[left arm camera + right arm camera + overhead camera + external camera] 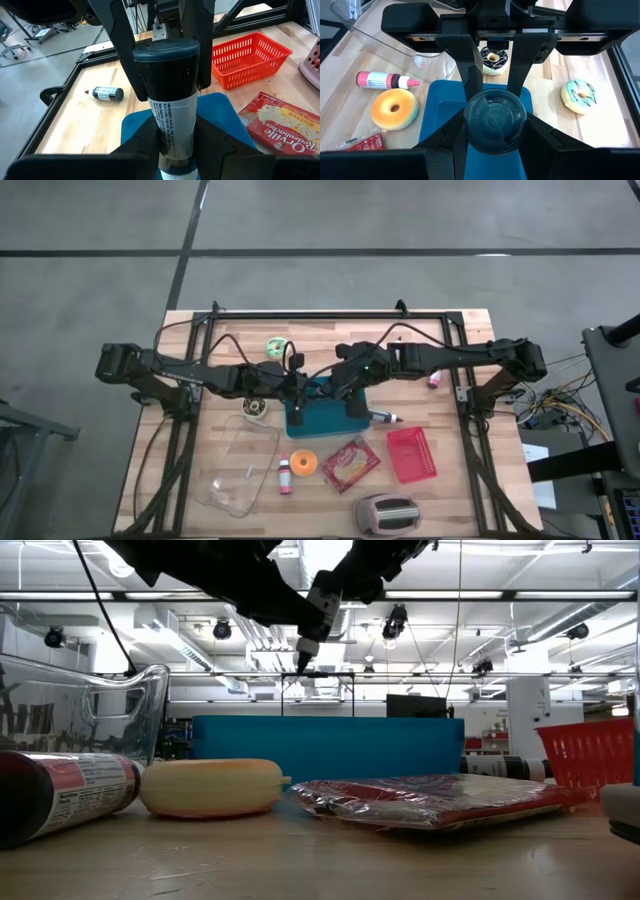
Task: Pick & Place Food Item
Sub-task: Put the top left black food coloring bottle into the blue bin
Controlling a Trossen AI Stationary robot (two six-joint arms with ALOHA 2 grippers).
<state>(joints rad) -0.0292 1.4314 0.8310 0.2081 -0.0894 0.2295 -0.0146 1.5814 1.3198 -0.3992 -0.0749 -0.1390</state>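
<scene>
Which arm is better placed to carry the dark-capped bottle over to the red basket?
Right, probably. The right gripper and the left gripper both clamp the bottle above the blue bin, but the red basket lies on the right arm's side of the table.

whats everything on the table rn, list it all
bottle: 1, dark cap, white label, held over the bin
bin: 1, blue, table centre
green donut: 1, far side
chocolate donut: 1, left of the bin
orange donut: 1, near side of the bin
pink bottle: 1, beside the orange donut
glass dish: 1, clear, near left
popcorn bag: 1, red, near centre
basket: 1, red, near right
toaster: 1, grey, near edge
small bottle: 1, black and white, right of the bin
small pink item: 1, far right
left gripper: jaws shut on the bottle
right gripper: jaws shut on its base
</scene>
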